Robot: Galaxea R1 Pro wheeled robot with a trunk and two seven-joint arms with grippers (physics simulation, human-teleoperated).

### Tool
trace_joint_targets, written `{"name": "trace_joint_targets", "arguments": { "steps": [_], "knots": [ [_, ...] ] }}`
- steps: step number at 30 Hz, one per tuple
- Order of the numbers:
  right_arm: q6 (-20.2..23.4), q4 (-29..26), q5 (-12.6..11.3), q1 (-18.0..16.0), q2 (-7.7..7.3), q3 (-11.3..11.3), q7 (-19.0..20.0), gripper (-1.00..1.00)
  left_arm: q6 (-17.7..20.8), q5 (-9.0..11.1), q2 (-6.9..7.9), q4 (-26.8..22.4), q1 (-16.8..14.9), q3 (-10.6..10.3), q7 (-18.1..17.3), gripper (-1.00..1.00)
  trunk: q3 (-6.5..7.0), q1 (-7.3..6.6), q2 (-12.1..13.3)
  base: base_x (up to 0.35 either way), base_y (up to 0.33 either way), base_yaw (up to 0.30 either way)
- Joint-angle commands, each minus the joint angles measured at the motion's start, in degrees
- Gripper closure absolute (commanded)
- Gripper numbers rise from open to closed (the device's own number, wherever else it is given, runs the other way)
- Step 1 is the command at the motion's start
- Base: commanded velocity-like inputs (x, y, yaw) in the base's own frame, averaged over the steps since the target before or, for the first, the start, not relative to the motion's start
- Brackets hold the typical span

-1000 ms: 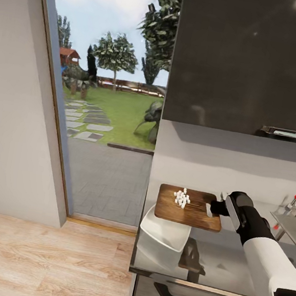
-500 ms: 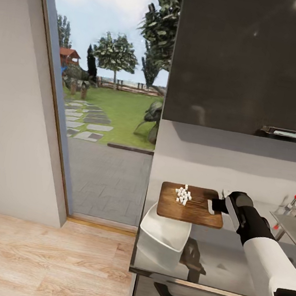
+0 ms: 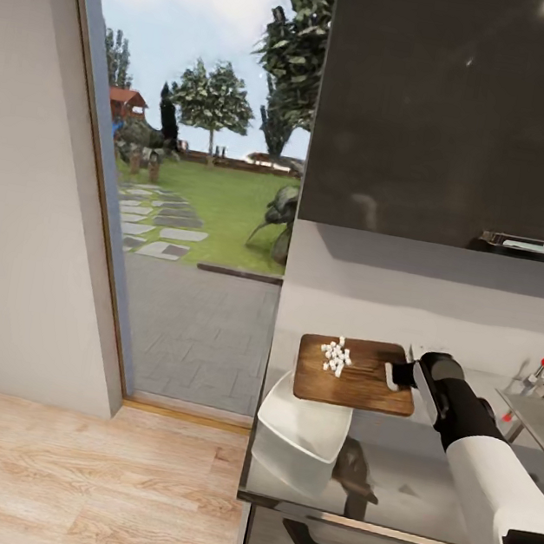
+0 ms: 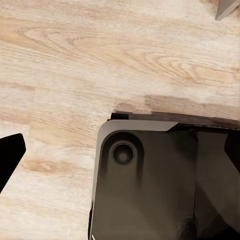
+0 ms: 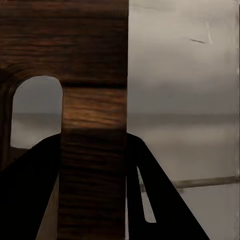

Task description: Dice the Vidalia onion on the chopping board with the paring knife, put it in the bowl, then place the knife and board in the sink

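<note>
The right end effector (image 3: 398, 376) is clamped on the handle end of the chopping board (image 3: 357, 375), holding it level above the bowl (image 3: 298, 439) on the counter (image 3: 414, 483). Diced onion (image 3: 336, 358) sits loose on the stiff board; tilting should slide it off. I cannot tell the left end effector's state.

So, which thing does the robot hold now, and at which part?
The right end effector holds the chopping board by its short end near the handle hole.

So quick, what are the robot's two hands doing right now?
Left gripper: cannot tell; only dark finger edges show over the wood floor.
Right gripper: shut on the chopping board, held above the bowl.
</note>
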Motion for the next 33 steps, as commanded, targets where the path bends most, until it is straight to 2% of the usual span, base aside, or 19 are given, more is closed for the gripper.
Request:
{"name": "trace_joint_targets", "arguments": {
  "steps": [1,2,5,25,33],
  "knots": [
    [0.14,-0.06,-0.12,-0.04,-0.04,0.3,-0.32,1.0,-0.37,0.38,-0.03,0.23,-0.1,-0.49,0.01,-1.0,-0.09,0.03,-0.1,0.0,0.0,0.0],
    [-0.33,-0.02,0.93,-0.04,0.0,0.27,-0.3,1.0,-0.37,0.38,-0.03,0.23,-0.1,-0.49,0.01,-1.0,-0.09,0.03,-0.1,0.0,0.0,0.0],
    [-2.18,0.03,1.78,-0.04,-0.01,0.25,-0.27,1.0,-0.37,0.38,-0.03,0.23,-0.1,-0.49,0.01,-1.0,-0.09,0.03,-0.1,0.0,0.0,0.0],
    [-4.6,0.15,2.52,-0.04,-0.04,0.3,-0.29,1.0,-0.37,0.38,-0.03,0.23,-0.1,-0.49,0.01,-1.0,-0.09,0.03,-0.1,0.0,0.0,0.0],
    [-5.7,0.2,4.84,-0.04,0.12,0.3,-0.37,1.0,-0.37,0.38,-0.03,0.23,-0.1,-0.49,0.01,-1.0,-0.09,0.03,-0.1,0.0,0.0,0.0]
  ]
}}
